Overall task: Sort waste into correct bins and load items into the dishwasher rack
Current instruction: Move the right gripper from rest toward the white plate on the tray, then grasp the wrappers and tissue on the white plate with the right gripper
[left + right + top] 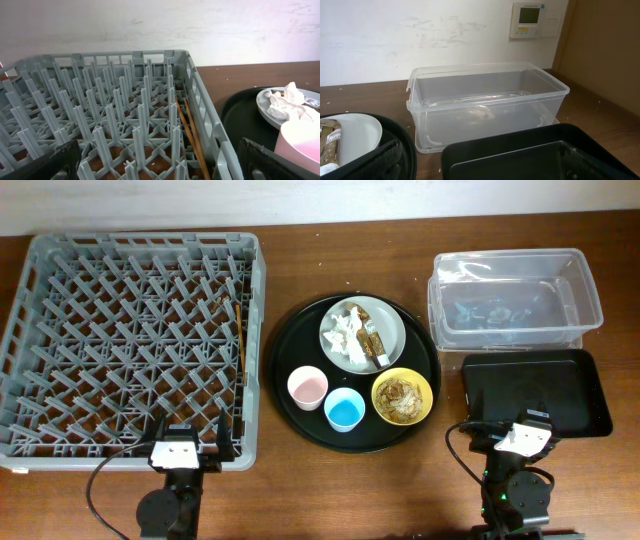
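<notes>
Here, with sorting apparently not yet begun, the left gripper (190, 438) and right gripper (510, 430) hang parted and empty, the crumpled tissue (345, 338) and wrapper strip (375, 345) lie on the plate (392, 320), and the next move likely calls for a reach to the tissue.

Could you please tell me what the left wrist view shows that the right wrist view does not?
Only the left wrist view shows the grey rack, two brown sticks lying in it, the pink cup and the crumpled tissue. Only the right wrist view shows the clear tub, the black rectangular tray and a wall panel. Both show the plate and the round black tray.
</notes>
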{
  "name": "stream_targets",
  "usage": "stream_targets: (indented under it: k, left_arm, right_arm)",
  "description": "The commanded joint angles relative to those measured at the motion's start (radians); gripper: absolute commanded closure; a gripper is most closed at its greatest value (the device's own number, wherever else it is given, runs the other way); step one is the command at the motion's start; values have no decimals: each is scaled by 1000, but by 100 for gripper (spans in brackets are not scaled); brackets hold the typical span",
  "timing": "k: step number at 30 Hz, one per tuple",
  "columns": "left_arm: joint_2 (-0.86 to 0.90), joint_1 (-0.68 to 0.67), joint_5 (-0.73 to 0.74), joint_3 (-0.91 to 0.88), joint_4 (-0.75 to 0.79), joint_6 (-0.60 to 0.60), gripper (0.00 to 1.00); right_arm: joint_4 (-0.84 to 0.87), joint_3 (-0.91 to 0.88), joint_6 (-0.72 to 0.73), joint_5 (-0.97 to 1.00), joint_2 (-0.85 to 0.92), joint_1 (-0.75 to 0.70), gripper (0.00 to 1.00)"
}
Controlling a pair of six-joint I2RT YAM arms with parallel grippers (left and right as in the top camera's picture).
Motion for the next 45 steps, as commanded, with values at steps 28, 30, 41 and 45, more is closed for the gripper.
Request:
stream_targets:
  k: [28, 30, 41, 45]
  left_arm:
    - [104, 5, 195, 243, 10, -195, 1]
    - [309, 5, 238, 488, -182, -195, 1]
    - [1510, 5, 402, 1628, -996, -187, 1]
    - [1471, -11, 554, 1669, -988, -78, 1]
  right_arm:
    - [-901, 1334, 356, -763, 1178, -3, 2]
    - [-1025, 1510, 195, -760, 1322, 49, 2]
    - [-795, 1537, 225, -454, 1819, 253, 39]
    - [-768, 1537, 195, -491, 2010, 203, 42]
